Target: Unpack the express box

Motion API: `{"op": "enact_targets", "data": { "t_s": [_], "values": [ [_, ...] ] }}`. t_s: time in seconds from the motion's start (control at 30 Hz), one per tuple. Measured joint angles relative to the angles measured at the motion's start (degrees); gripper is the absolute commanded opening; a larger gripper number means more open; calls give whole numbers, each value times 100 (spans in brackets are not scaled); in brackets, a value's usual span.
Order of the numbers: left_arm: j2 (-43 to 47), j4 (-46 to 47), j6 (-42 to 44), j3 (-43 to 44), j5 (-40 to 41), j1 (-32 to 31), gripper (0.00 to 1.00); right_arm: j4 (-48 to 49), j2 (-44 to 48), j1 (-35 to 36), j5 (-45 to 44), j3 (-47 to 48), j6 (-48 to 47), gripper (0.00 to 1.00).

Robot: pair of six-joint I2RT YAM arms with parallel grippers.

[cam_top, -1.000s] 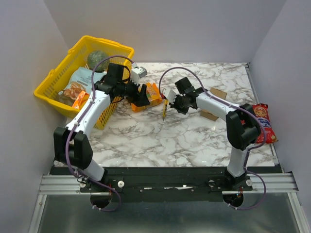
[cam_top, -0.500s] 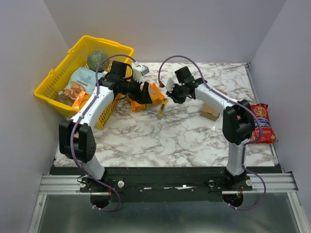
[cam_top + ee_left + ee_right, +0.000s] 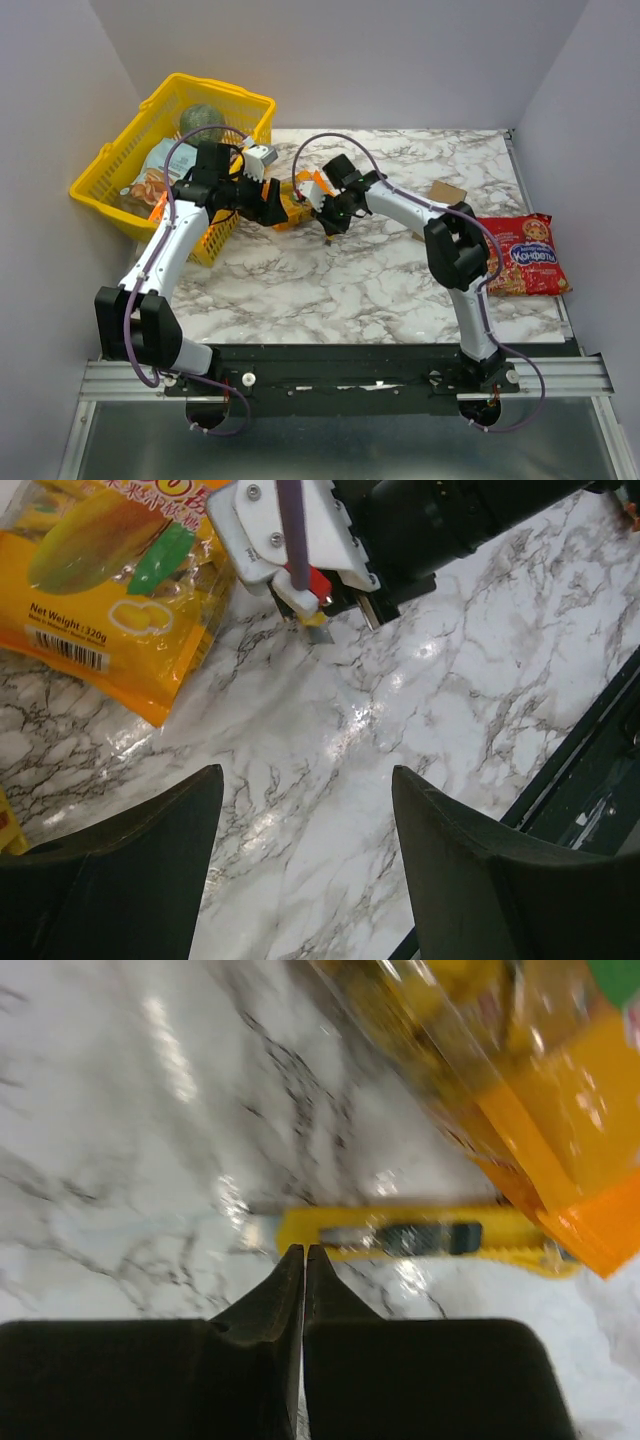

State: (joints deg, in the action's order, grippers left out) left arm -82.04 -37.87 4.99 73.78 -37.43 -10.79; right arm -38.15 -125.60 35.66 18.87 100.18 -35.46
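Observation:
The express box (image 3: 446, 191), plain brown cardboard, lies at the right back of the table, mostly hidden behind my right arm. My right gripper (image 3: 327, 220) is shut and empty, its tips (image 3: 303, 1251) just above a yellow utility knife (image 3: 400, 1237) that lies on the marble. An orange snack packet (image 3: 300, 196) lies beside the knife and also shows in the right wrist view (image 3: 560, 1130). My left gripper (image 3: 277, 210) is open and empty over bare marble (image 3: 307, 775), just left of the packet (image 3: 100, 580). The right gripper's head (image 3: 300, 540) shows in the left wrist view.
A yellow basket (image 3: 110, 165) with several food items stands at the back left. A red snack bag (image 3: 522, 265) lies at the right edge. Grey walls close in the table on three sides.
My right gripper moved left and now hovers shut over the knife by the orange packet. My left gripper drew back to the left.

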Motion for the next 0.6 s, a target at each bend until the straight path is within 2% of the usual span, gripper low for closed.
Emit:
{"op": "enact_targets", "data": {
  "t_s": [0.23, 0.4, 0.5, 0.6],
  "values": [
    [-7, -15, 11, -109, 92, 66, 75, -225, 0, 175, 772, 334, 376, 9],
    [-140, 42, 125, -114, 42, -31, 66, -275, 59, -17, 772, 483, 647, 9],
    [-328, 37, 205, -114, 33, -339, 64, -315, 278, -323, 772, 509, 968, 13],
    [-573, 52, 201, -111, 33, -852, 61, -310, 765, -778, 669, 501, 1325, 22]
  ]
}}
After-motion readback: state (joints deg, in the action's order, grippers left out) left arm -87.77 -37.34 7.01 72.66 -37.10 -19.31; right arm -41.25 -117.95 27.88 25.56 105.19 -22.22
